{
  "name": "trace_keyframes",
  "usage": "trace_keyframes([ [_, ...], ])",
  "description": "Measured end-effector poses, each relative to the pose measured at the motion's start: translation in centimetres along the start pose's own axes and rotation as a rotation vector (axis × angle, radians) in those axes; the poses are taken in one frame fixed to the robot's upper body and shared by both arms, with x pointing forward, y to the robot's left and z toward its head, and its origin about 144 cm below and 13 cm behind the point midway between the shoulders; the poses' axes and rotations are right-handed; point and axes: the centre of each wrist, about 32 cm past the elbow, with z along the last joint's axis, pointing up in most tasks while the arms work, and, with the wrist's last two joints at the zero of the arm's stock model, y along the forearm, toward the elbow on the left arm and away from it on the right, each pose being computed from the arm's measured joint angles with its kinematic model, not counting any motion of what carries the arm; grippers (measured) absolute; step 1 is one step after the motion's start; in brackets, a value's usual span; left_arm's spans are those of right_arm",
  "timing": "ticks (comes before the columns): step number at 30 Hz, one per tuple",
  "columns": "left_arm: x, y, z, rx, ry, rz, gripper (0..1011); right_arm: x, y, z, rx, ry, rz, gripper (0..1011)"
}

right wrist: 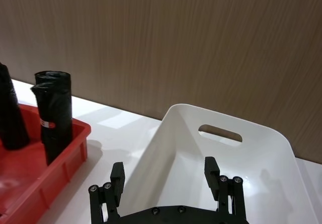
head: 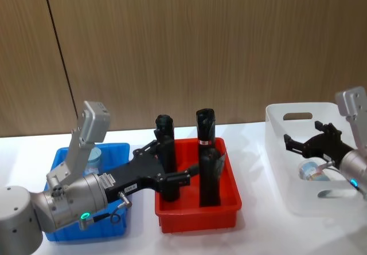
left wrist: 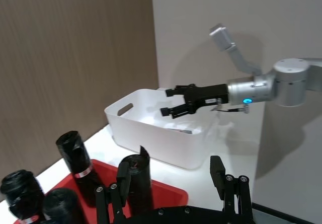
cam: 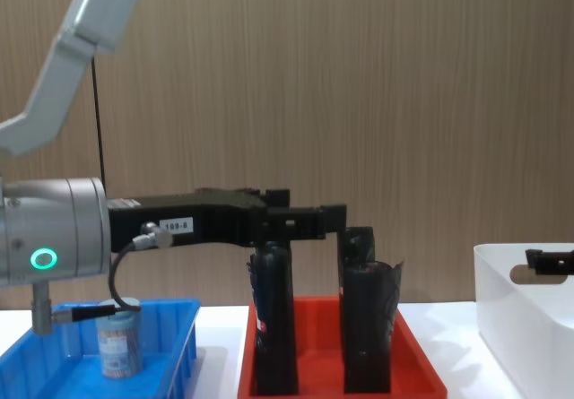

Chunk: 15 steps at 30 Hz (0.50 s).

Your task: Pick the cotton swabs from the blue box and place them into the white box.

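Left tool (head: 172, 163) above the red tray (head: 195, 218) and right tool (head: 304, 139) above the white box (head: 287, 186) gape empty; we judge the jar (cam: 117, 345) in the blue box (cam: 184, 350) light, stiff, slick: grip mid-body.

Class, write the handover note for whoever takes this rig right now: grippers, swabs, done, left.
Left gripper: open, empty, out over the red tray by the black rolls.
Right gripper: open, empty, over the white box.
Done: one cotton swab jar sits in the white box.
Left: a second jar stands in the blue box; move it across.
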Motion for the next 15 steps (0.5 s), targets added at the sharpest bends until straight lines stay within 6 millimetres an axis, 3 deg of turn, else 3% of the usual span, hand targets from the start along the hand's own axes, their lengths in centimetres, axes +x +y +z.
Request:
trace_keyframes([
  [15, -2.1, -0.7, -0.6, 0.013, -0.071, 0.161, 1003, -3.8, -2.7, -0.5, 0.086, 0.017, 0.013, 1001],
])
